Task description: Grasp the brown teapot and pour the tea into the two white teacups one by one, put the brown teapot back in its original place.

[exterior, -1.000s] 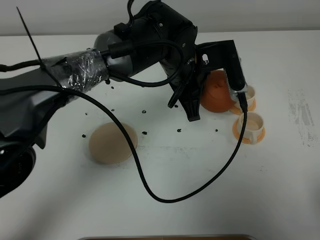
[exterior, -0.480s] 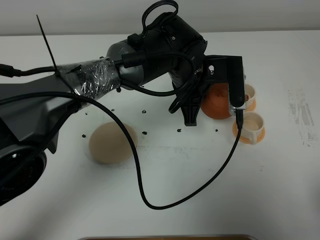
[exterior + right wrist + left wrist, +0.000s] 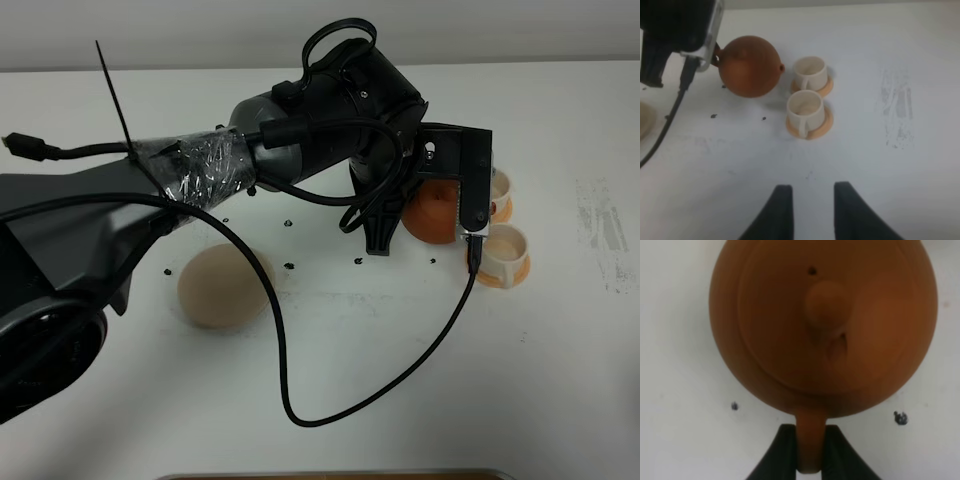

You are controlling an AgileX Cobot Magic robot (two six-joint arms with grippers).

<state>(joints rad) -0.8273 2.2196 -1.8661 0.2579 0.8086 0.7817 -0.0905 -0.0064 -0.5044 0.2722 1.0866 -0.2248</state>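
Right gripper [image 3: 812, 212]: jaws were parted moderately, nothing held, above the white table [image 3: 420, 390]. A black cable [image 3: 290, 395] was looped nearest on the table. The beige coaster [image 3: 227, 287] lay well apart, at 8 o'clock from the brown teapot [image 3: 432, 212]. The nearer cup [image 3: 503, 250] was seen at 4 o'clock and the farther cup [image 3: 497, 188] at 2 o'clock of the teapot, just beside it. The teapot's handle [image 3: 810, 437] was clamped between the narrow jaws of the left gripper [image 3: 810, 460].
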